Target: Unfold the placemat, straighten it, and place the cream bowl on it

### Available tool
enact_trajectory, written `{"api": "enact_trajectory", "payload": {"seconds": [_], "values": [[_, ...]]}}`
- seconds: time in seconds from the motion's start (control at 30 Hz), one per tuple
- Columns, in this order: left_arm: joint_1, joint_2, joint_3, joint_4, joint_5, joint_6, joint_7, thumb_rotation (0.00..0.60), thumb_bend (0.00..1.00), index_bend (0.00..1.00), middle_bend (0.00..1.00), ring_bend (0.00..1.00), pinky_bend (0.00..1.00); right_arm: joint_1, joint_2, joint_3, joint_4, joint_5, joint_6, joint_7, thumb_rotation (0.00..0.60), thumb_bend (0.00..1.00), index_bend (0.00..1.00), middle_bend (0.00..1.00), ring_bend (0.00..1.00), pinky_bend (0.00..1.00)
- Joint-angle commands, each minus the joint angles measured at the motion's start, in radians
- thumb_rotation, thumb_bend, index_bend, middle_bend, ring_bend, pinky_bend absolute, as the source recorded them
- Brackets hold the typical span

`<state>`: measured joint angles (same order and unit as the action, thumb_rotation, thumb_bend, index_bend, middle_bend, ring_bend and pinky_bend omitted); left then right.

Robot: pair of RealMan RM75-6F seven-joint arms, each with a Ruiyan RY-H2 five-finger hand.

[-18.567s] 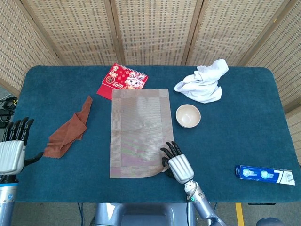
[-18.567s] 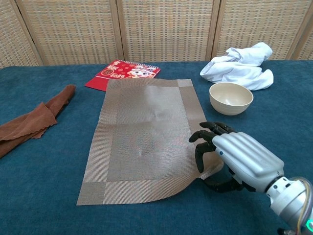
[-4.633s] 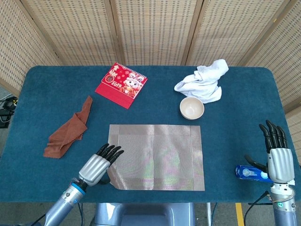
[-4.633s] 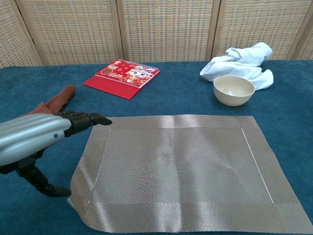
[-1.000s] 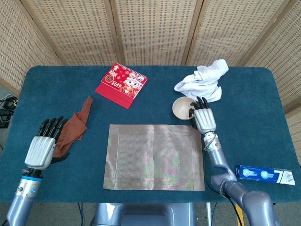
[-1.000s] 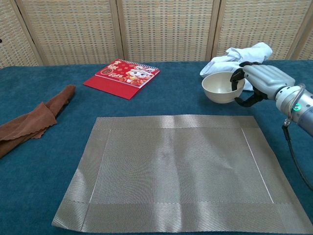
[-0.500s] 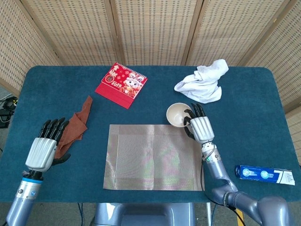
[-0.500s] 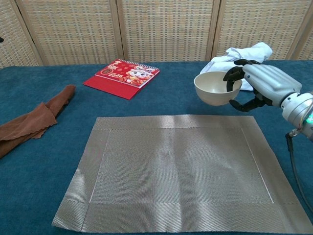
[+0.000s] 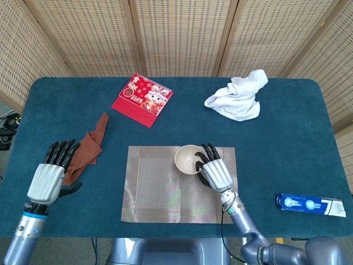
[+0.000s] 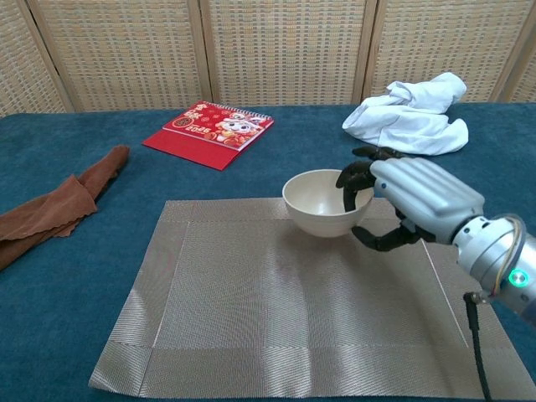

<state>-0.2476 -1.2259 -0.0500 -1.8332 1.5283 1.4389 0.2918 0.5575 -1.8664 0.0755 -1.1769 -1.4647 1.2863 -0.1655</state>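
The right hand [image 9: 214, 172] grips the cream bowl [image 9: 188, 159] by its rim, fingers hooked over the edge and thumb under the outer wall, above the far half of the placemat [image 9: 160, 193]. In the chest view the bowl [image 10: 326, 202] sits upright and seems lifted just off the weave, though contact cannot be told for sure. The placemat [image 10: 251, 318] lies flat and unfolded, long sides parallel to the near table edge, with its near border close to that edge.

From the bowl, the red calendar [image 9: 143, 99] lies at 11 o'clock, well apart; the white cloth [image 9: 237, 96] is bunched at 1 o'clock near the table's far edge. At 9 o'clock the brown cloth [image 9: 84, 152] stretches along the left side, just beyond the placemat's left border. The left hand [image 9: 48, 175] hovers over the brown cloth's near end, fingers straight and slightly apart, holding nothing. A blue box [image 9: 309, 204] rests at 4 o'clock near the right front corner. Bare blue table [image 9: 287, 143] lies between the placemat's right edge and that box.
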Motion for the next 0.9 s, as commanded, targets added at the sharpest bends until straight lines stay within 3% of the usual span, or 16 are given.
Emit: {"api": "enact_trajectory", "payload": {"seconds": [0.03, 0.33, 0.43, 0.67, 0.8, 0.9], "values": [[0.002, 0.004, 0.000, 0.000, 0.003, 0.002, -0.006, 0.600, 0.10, 0.00, 0.00, 0.00, 0.00, -0.012, -0.017, -0.016, -0.009, -0.010, -0.005, -0.021, 0.600, 0.55, 0.72, 0.34, 0.05, 0.10], [0.005, 0.011, -0.003, 0.000, 0.007, 0.000, -0.026, 0.600, 0.10, 0.00, 0.00, 0.00, 0.00, -0.033, -0.029, -0.031, -0.005, -0.025, -0.013, -0.033, 0.600, 0.54, 0.70, 0.32, 0.05, 0.09], [0.005, 0.011, -0.004, -0.001, 0.008, -0.001, -0.025, 0.600, 0.10, 0.00, 0.00, 0.00, 0.00, -0.035, -0.015, -0.034, -0.017, -0.024, -0.026, -0.040, 0.600, 0.50, 0.59, 0.24, 0.02, 0.05], [0.005, 0.011, -0.004, -0.001, 0.009, -0.005, -0.021, 0.600, 0.10, 0.00, 0.00, 0.00, 0.00, -0.050, 0.038, -0.035, -0.068, 0.010, -0.068, -0.121, 0.600, 0.43, 0.23, 0.01, 0.00, 0.00], [0.006, 0.011, -0.002, -0.002, 0.013, -0.005, -0.018, 0.600, 0.10, 0.00, 0.00, 0.00, 0.00, -0.069, 0.076, -0.034, -0.111, 0.053, -0.089, -0.183, 0.600, 0.43, 0.11, 0.00, 0.00, 0.00], [0.009, 0.013, -0.003, -0.004, 0.013, -0.002, -0.020, 0.600, 0.09, 0.00, 0.00, 0.00, 0.00, -0.085, 0.111, -0.034, -0.135, 0.061, -0.076, -0.209, 0.600, 0.43, 0.09, 0.00, 0.00, 0.00]]}}
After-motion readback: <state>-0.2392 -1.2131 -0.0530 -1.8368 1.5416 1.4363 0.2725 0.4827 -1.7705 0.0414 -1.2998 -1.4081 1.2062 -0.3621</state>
